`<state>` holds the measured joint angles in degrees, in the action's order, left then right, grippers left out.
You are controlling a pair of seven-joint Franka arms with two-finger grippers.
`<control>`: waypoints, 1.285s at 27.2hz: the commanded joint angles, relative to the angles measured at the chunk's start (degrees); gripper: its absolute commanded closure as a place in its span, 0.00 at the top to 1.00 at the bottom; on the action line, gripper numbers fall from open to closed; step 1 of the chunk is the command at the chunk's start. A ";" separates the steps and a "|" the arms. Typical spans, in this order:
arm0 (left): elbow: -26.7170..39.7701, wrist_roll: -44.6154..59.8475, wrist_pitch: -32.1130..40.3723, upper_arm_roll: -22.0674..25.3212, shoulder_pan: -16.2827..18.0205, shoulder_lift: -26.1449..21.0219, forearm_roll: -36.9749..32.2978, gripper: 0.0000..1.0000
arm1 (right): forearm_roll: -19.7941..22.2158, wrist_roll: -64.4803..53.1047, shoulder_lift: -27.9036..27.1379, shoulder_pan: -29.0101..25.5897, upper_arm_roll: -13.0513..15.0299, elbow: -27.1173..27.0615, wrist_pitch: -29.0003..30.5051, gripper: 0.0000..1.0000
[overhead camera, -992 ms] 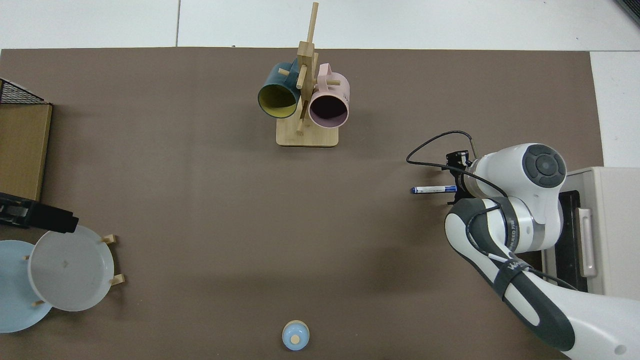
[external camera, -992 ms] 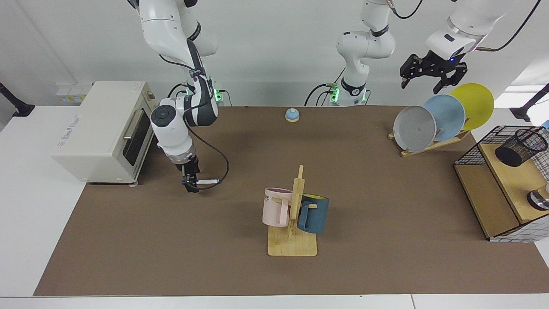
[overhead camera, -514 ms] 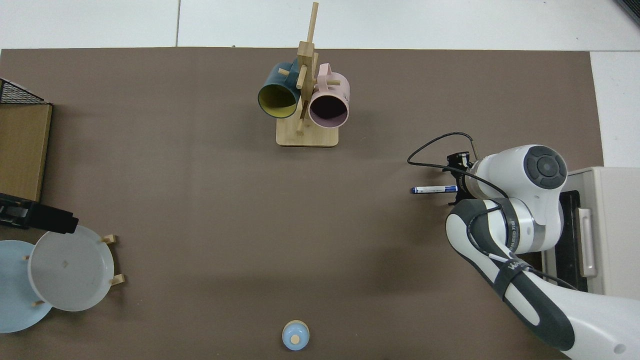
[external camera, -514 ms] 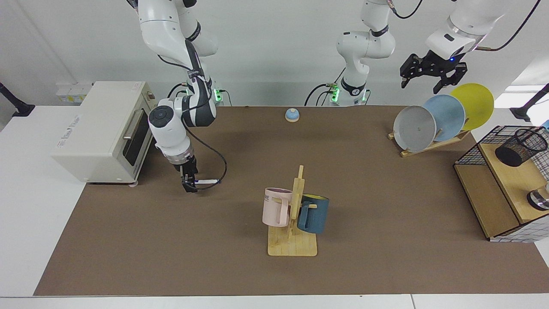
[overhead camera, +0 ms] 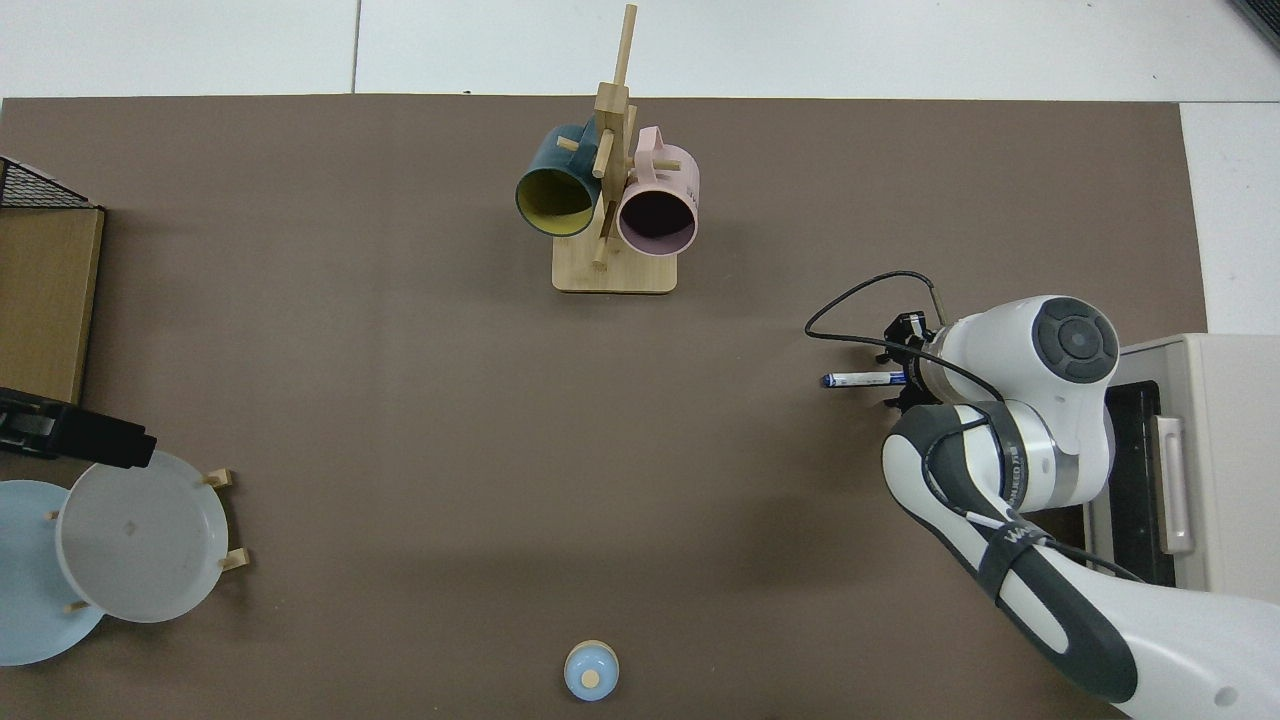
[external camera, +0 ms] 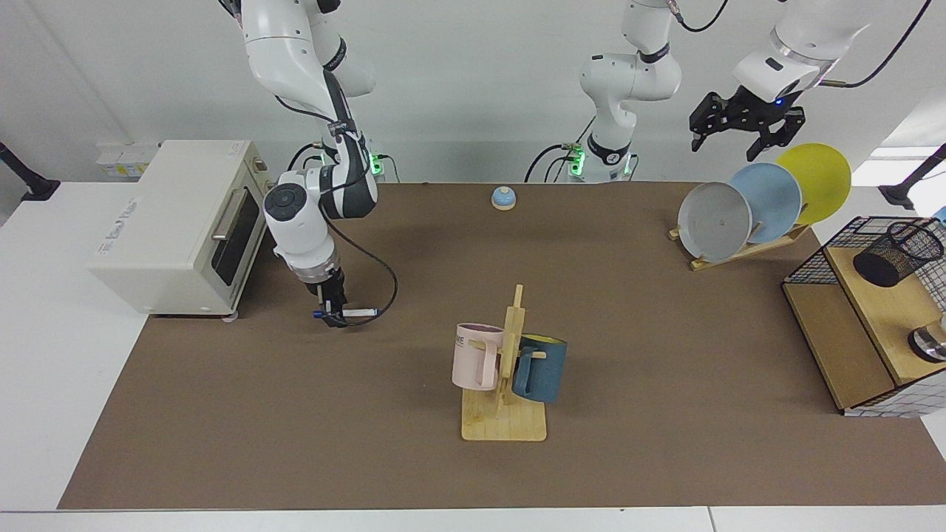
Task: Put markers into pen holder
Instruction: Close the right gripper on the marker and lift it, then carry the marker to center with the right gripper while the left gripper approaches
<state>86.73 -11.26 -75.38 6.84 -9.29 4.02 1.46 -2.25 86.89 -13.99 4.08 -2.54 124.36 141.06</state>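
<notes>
The marker (external camera: pixel 356 313), white with blue ends, lies on the brown mat in front of the toaster oven. My right gripper (external camera: pixel 330 315) points down and is closing on its oven-side end. From above, the marker (overhead camera: pixel 862 379) sticks out from the right gripper (overhead camera: pixel 905 378) toward the table's middle. The pen holder (external camera: pixel 896 253), a black mesh cup, stands on the wooden shelf at the end of the table away from the oven; it is out of the top view. My left gripper (external camera: pixel 739 140) hangs open and empty high above the plates.
A wooden mug tree (external camera: pixel 506 384) with a pink and a blue mug stands mid-table. Three plates lean in a rack (external camera: pixel 746 247). The toaster oven (external camera: pixel 177 225) sits beside the right arm. A small blue bell (external camera: pixel 503 197) rests near the arm bases. A black wire frame (external camera: pixel 813 266) surrounds the shelf.
The right gripper has shifted slightly toward the table's middle and is closing on the marker. The left gripper has not moved.
</notes>
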 commanded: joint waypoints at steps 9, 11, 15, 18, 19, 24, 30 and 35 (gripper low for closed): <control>1.69 0.54 0.41 -0.16 0.50 1.69 0.47 1.00 | 0.58 -0.41 0.46 -0.30 -0.19 1.15 1.85 0.01; 1.69 0.54 0.41 -0.24 0.50 1.69 0.47 1.00 | 0.58 -0.41 0.81 -0.30 -0.19 1.06 1.58 0.00; 1.43 0.54 0.23 -0.24 0.24 1.52 0.47 1.00 | 0.58 -0.67 2.56 -0.56 -0.10 0.97 0.88 0.00; 1.51 0.54 0.32 -0.33 0.23 1.52 0.56 1.00 | 0.58 -1.11 4.32 -0.74 -0.10 0.53 -0.87 0.00; 1.42 0.62 0.32 -0.33 0.23 1.52 0.65 1.00 | 0.67 -1.46 4.93 -0.82 -0.10 0.27 -1.75 0.00; 1.42 0.54 0.49 -0.42 -0.12 1.69 0.56 1.00 | 0.67 -3.40 8.45 -0.83 -0.10 -4.12 -10.00 0.00; 1.25 0.54 1.11 -0.33 0.06 1.69 0.56 1.00 | 0.50 -3.04 9.69 0.05 -0.45 -12.73 -22.13 0.00; 1.25 0.54 0.76 -0.42 -0.20 1.61 0.56 1.00 | -0.38 -2.87 12.40 2.34 -0.45 -16.95 -29.25 0.00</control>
<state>86.73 -11.26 -74.62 6.51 -9.32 4.35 1.48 -2.20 84.83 -2.94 5.12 -2.77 111.40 117.87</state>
